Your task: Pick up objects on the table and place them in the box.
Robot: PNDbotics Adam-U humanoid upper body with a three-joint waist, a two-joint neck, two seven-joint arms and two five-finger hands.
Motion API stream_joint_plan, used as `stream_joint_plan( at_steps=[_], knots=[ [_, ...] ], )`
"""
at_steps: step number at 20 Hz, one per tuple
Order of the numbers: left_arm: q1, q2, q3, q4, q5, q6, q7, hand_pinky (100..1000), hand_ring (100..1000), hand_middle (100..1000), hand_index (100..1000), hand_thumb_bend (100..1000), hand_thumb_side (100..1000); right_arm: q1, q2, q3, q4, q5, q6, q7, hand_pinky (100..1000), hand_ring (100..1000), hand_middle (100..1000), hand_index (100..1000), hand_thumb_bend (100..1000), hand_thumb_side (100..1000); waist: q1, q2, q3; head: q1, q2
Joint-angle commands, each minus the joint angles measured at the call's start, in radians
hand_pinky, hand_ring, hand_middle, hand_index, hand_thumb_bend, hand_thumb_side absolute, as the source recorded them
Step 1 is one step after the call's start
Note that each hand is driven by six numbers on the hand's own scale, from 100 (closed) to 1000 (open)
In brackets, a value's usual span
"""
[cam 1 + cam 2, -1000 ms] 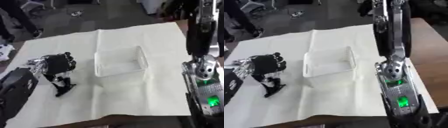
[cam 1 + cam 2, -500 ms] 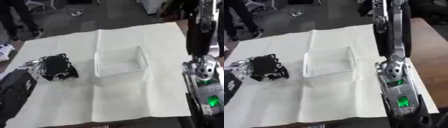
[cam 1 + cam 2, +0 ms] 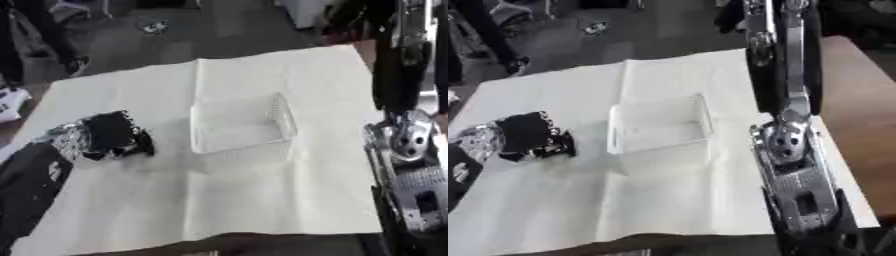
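Left eye view: box beside left hand.

so the left hand has curled right up, fingers bunched into a dark clump where a second ago they were spread above a small dark thing standing under them. That dark thing doesn't show on its own anymore, can't tell if it's inside the fist. The hand also sits a bit farther from the clear box than before
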Motion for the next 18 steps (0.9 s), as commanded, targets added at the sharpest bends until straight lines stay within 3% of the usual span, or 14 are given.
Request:
stream_joint_plan(
  at_steps=[1, 2, 3, 4, 5, 6, 7, 8, 11, 18],
  knots=[
    [-0.019, 0.027, -0.001, -0.025, 0.039, -0.114, 0.076, 100, 122, 128, 274, 100, 389, -0.016, 0.002, -0.002, -0.013, -0.001, -0.001, 0.002, 377, 400, 501, 722, 414, 1000, -0.001, -0.021, 0.002, 0.009, -0.015],
    [-0.019, 0.031, -0.006, -0.032, 0.041, -0.118, 0.060, 207, 277, 265, 389, 100, 408, -0.015, 0.002, -0.002, -0.013, -0.001, -0.001, 0.002, 377, 400, 501, 722, 414, 1000, -0.001, -0.021, 0.003, 0.009, -0.016],
    [-0.019, 0.035, -0.009, -0.036, 0.041, -0.121, 0.033, 388, 451, 422, 476, 100, 617, -0.015, 0.001, -0.002, -0.013, -0.001, -0.001, 0.002, 376, 400, 501, 722, 415, 1000, -0.001, -0.021, 0.003, 0.009, -0.016],
    [-0.019, 0.037, -0.007, -0.035, 0.044, -0.125, -0.004, 522, 572, 525, 533, 297, 791, -0.014, 0.001, -0.003, -0.013, -0.001, 0.000, 0.002, 376, 399, 501, 722, 416, 1000, -0.001, -0.021, 0.004, 0.010, -0.015],
    [-0.021, 0.040, -0.004, -0.032, 0.051, -0.128, -0.046, 654, 686, 637, 614, 396, 892, -0.014, 0.000, -0.003, -0.013, -0.001, 0.000, 0.002, 376, 399, 501, 723, 416, 1000, -0.001, -0.021, 0.004, 0.010, -0.015],
    [-0.023, 0.042, 0.001, -0.026, 0.060, -0.127, -0.096, 696, 723, 677, 640, 415, 916, -0.014, 0.000, -0.003, -0.013, 0.000, 0.001, 0.002, 376, 399, 501, 722, 416, 1000, -0.001, -0.021, 0.004, 0.010, -0.015],
    [-0.026, 0.045, 0.006, -0.021, 0.068, -0.122, -0.149, 822, 807, 769, 721, 475, 999, -0.014, 0.000, -0.003, -0.013, 0.000, 0.001, 0.002, 377, 400, 501, 722, 414, 1000, 0.000, -0.022, 0.004, 0.011, -0.015],
    [-0.030, 0.046, 0.010, -0.017, 0.077, -0.115, -0.202, 877, 842, 802, 752, 496, 1000, -0.014, 0.000, -0.003, -0.013, 0.000, 0.000, 0.002, 377, 400, 501, 722, 413, 1000, 0.000, -0.022, 0.004, 0.011, -0.016],
    [-0.038, 0.048, 0.010, -0.029, 0.106, -0.091, -0.333, 955, 914, 861, 827, 509, 1000, -0.014, 0.000, -0.003, -0.013, 0.000, 0.000, 0.001, 377, 400, 501, 722, 414, 1000, 0.000, -0.022, 0.004, 0.013, -0.020],
    [-0.042, 0.072, 0.006, -0.082, 0.214, -0.073, -0.447, 927, 908, 861, 822, 490, 1000, -0.010, -0.007, -0.002, -0.013, 0.001, 0.002, 0.006, 374, 398, 502, 723, 425, 1000, -0.002, -0.022, 0.007, 0.014, -0.023]
  ],
)
